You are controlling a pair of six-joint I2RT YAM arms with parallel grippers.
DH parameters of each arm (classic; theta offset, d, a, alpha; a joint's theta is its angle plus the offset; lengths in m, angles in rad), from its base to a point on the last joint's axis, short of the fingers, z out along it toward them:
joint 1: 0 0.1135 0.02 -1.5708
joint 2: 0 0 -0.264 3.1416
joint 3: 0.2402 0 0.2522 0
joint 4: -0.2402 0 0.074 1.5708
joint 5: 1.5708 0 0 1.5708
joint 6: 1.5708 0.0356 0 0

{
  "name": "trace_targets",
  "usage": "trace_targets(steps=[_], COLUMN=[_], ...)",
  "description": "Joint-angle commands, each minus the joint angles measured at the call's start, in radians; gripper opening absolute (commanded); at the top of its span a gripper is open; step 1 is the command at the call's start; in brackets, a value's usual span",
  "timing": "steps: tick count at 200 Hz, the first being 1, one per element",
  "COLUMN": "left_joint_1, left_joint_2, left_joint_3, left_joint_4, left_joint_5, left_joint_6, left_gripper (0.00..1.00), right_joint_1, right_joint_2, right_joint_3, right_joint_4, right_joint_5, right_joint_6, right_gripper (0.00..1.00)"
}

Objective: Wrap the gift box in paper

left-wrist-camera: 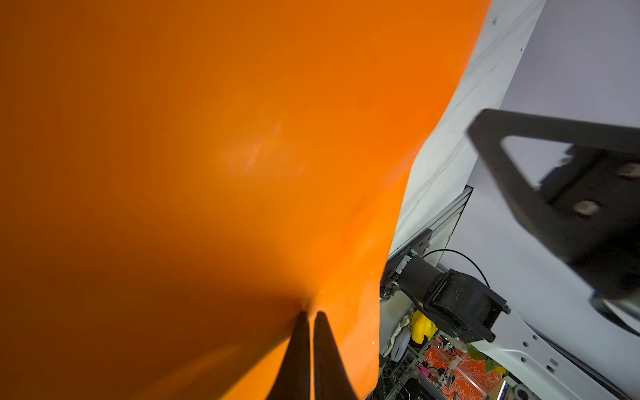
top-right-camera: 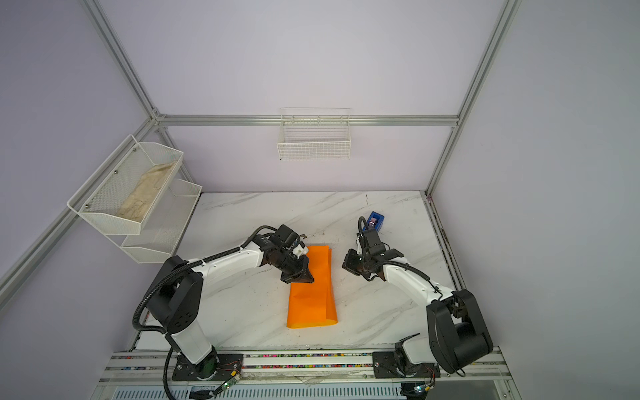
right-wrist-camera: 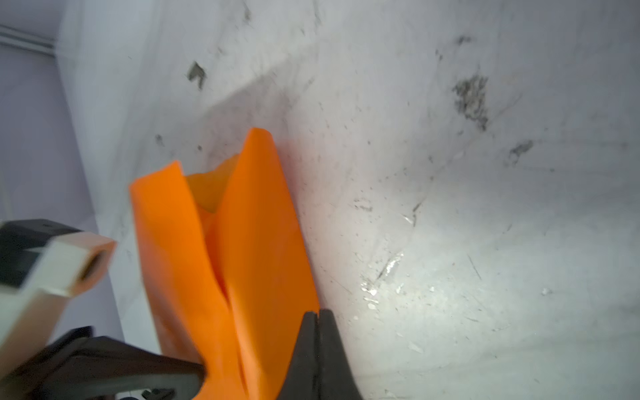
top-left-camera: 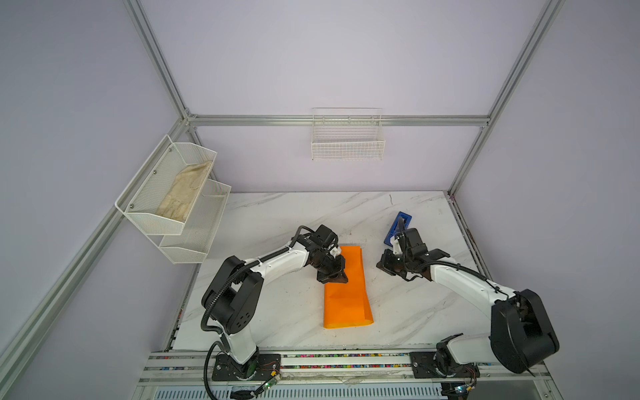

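The orange paper (top-left-camera: pixel 346 301) (top-right-camera: pixel 311 304) lies in the middle of the marble table, folded over into a long, loose tube. One end gapes open in the right wrist view (right-wrist-camera: pixel 249 225). The gift box is hidden; no part of it shows. My left gripper (top-left-camera: pixel 334 275) (top-right-camera: pixel 301 277) sits on the paper's left side, about halfway along. Its jaws (left-wrist-camera: pixel 310 313) are almost shut, still closing at the surface of the paper (left-wrist-camera: pixel 207 173). My right gripper (top-left-camera: pixel 381 266) (top-right-camera: pixel 346 265) hovers just right of the paper, shut and holding nothing (right-wrist-camera: pixel 318 311).
A blue tape dispenser (top-left-camera: pixel 398 227) (top-right-camera: pixel 375 221) stands on the table behind the right arm. A white mesh shelf (top-left-camera: pixel 145 221) on the left wall holds a beige cloth (top-left-camera: pixel 185 195). A wire basket (top-left-camera: pixel 348 145) hangs on the back wall.
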Motion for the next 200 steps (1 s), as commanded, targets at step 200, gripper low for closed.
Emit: trace_targets(steps=[200], left_joint_1=[0.031], left_joint_2=[0.040], left_joint_3=[0.045], left_joint_4=[-0.275], left_joint_5=[-0.067], left_joint_6=[0.272], left_gripper=[0.05], right_joint_1=[0.363], right_joint_2=[-0.141], right_joint_3=[0.039], right_joint_4=[-0.088], right_joint_5=[0.128], right_joint_6=[0.238], right_gripper=[0.00])
